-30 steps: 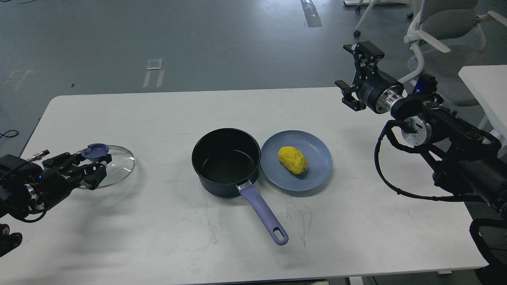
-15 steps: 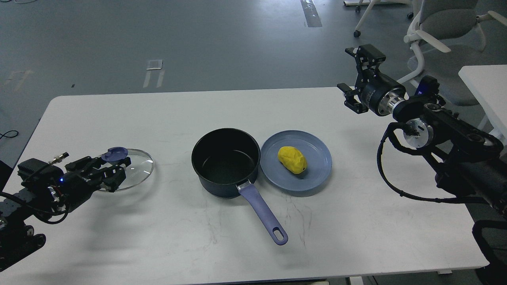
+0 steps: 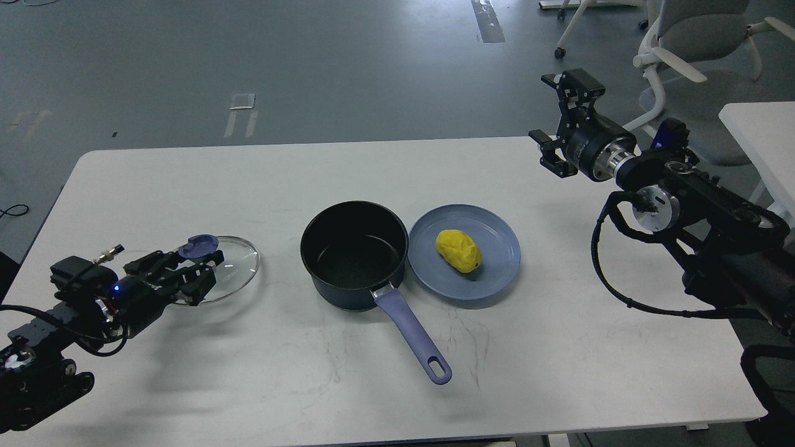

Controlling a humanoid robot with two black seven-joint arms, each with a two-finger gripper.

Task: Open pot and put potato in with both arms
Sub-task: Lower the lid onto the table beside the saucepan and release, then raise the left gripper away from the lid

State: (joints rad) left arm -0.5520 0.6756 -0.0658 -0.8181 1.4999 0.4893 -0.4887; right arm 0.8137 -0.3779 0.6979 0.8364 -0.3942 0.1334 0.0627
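The dark pot (image 3: pixel 354 253) stands open at the table's middle, its blue handle (image 3: pixel 413 335) pointing toward the front. The yellow potato (image 3: pixel 459 250) lies on a blue plate (image 3: pixel 497 267) just right of the pot. My left gripper (image 3: pixel 197 264) is opening to let go of the blue knob (image 3: pixel 198 246) of the glass lid (image 3: pixel 236 270) as it comes down onto the table, left of the pot. My right gripper (image 3: pixel 569 82) is open and empty, raised above the table's far right edge, well away from the potato.
The white table (image 3: pixel 559 347) has free surface in front and at the right. Office chairs (image 3: pixel 689 37) and another white table (image 3: pixel 758 130) stand beyond the right side. My right arm's cable loop (image 3: pixel 599 267) hangs over the table's right part.
My left gripper has carried the lid to the right, toward the pot. My right gripper shifted slightly right at first, then stayed still. Pot, plate and potato have not moved.
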